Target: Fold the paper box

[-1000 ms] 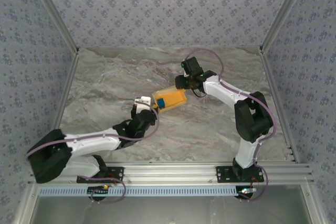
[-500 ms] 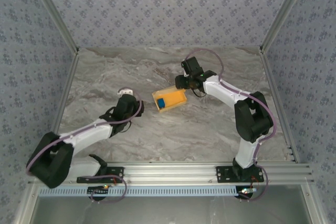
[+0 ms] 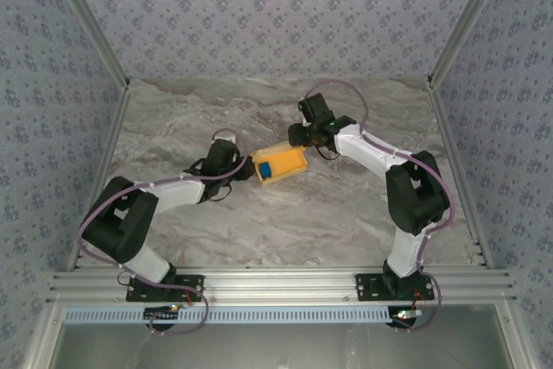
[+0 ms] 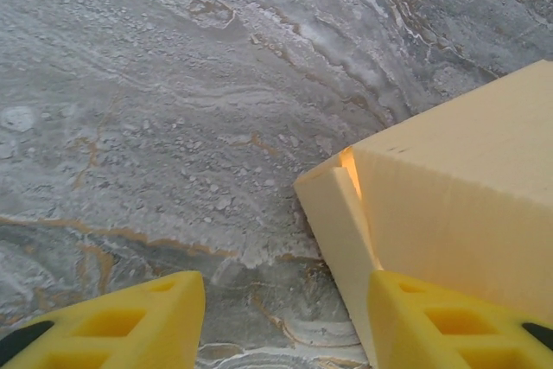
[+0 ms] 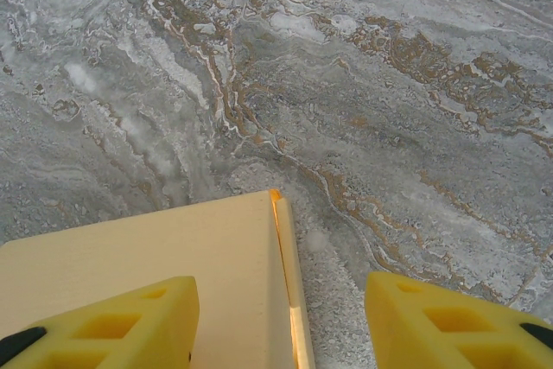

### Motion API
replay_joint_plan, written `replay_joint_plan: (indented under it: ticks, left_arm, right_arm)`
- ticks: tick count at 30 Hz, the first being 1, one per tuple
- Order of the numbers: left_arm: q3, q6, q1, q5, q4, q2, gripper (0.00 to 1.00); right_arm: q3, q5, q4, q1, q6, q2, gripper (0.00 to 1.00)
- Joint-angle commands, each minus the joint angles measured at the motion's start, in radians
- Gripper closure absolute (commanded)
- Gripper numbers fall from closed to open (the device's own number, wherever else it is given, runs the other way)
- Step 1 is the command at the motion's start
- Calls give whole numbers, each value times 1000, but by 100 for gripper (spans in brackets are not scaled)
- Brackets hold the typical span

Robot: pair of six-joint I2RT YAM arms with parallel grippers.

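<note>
From above: one paper box (image 3: 285, 160) sits mid-way across the marble table (image 3: 173, 127), with one small blue block (image 3: 266, 168) showing in it near its left end. Two arms are on the job. The left gripper (image 3: 245, 168) is right at the box's left end, and the right gripper (image 3: 304, 137) is at its far right corner.

Left wrist now: two yellow fingers (image 4: 112, 326) stand apart with bare marble between them, nothing clamped. The box (image 4: 458, 196) rises just beside the finger at the picture's right, though I cannot tell if they touch. One end flap (image 4: 333, 213) stands slightly off the wall, and light shows through the seam.

Right wrist: two fingers (image 5: 458, 317) again, jaws apart, gripping nothing. The box's flat panel (image 5: 173, 248) runs in behind the finger at the picture's left, and its edge lies between the jaws.

The danger is that the card looks thin and light. A push from one side that the other does not match could send the box skating over the smooth marble. Too hard a squeeze could crease a wall. That loose flap may spring back out if it is not pressed home.
</note>
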Motion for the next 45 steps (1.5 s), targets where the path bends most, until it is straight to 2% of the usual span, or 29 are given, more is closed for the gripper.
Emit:
replay_joint_plan:
  ticks: [1, 19, 35, 40, 45]
  left_arm:
    - [32, -12, 8, 34, 38, 24, 48]
    - [72, -13, 8, 51, 51, 81, 47]
    - [59, -67, 9, 101, 131, 79, 46]
    - [51, -58, 9, 70, 105, 70, 46]
    - [37, -31, 9, -13, 46, 43, 46]
  right_arm:
    - [12, 9, -44, 5, -5, 3, 45]
    - [12, 4, -37, 22, 1, 31, 46]
    - [4, 2, -31, 28, 1, 45, 46]
    - [4, 16, -39, 28, -6, 45, 47]
    - [2, 20, -42, 26, -13, 43, 47]
